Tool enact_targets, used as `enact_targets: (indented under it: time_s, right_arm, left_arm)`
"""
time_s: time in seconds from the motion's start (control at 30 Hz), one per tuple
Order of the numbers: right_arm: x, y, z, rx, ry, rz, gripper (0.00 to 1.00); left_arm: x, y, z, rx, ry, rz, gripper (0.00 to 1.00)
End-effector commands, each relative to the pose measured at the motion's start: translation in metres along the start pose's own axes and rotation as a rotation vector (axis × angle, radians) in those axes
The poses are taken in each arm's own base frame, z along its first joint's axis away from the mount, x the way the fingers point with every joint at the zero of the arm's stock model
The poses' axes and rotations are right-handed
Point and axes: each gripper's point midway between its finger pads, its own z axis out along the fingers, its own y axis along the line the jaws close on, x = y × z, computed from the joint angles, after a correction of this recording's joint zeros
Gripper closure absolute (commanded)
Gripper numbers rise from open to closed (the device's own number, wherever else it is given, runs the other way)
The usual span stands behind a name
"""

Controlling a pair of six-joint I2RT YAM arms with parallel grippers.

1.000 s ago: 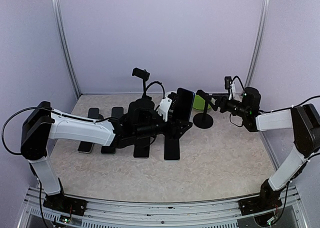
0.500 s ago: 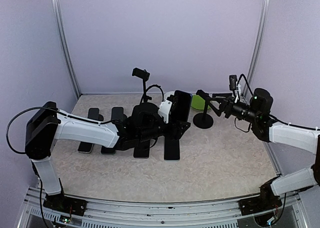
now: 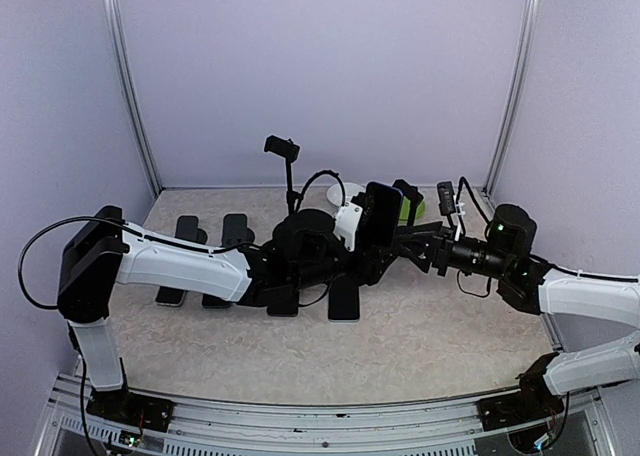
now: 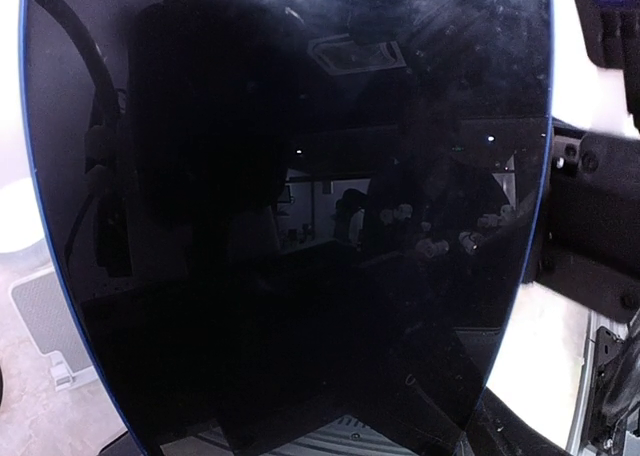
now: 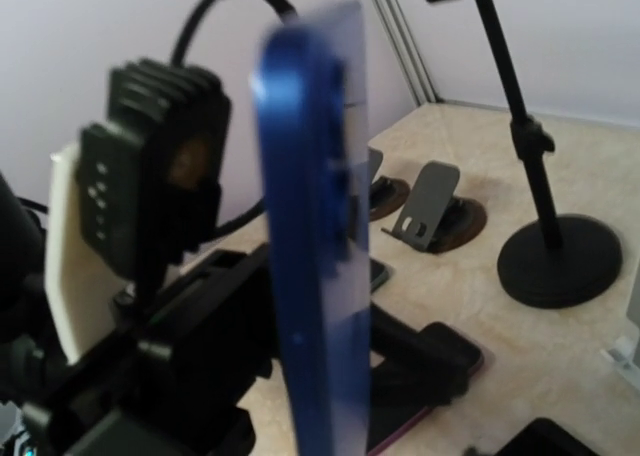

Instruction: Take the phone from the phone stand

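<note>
While the left tool (image 3: 368,248) clasps the phone (image 3: 381,214) upright, clear of the stand (image 3: 289,176) at ten o'clock, removal looks done; I cannot tell whether the right tool (image 3: 408,244) is clenched.

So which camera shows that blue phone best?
The top external view: most of the phone shows there, upright, along with its surroundings. The left wrist view sees only its dark screen filling the frame. The right wrist view sees just a blurry blue edge.

Dead ahead of the jaws of the right gripper (image 3: 412,248), the upright blue slab phone (image 5: 312,246) stands edge-on, with the left arm's black-and-white camera block (image 5: 125,211) crowding its left side. Right of the jaws, beige tabletop (image 5: 470,281) runs past two small grey folding stands to a black round-based pole stand (image 5: 558,261). Flat dark phones (image 5: 430,361) lie below.
</note>
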Motion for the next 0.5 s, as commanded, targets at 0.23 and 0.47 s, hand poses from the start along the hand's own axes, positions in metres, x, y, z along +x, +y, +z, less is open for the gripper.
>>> enact_targets:
  time_s: [0.23,0.47]
  right_arm:
    - [0.006,-0.005,0.011,0.036,-0.053,0.08,0.64]
    - [0.007,-0.014,0.008,0.091,-0.067,0.112,1.0]
  left_arm:
    - [-0.027,-0.016,0.003,-0.013,-0.078,0.047,0.8]
    - [-0.026,-0.013,0.002,-0.039,-0.072,0.056,0.74]
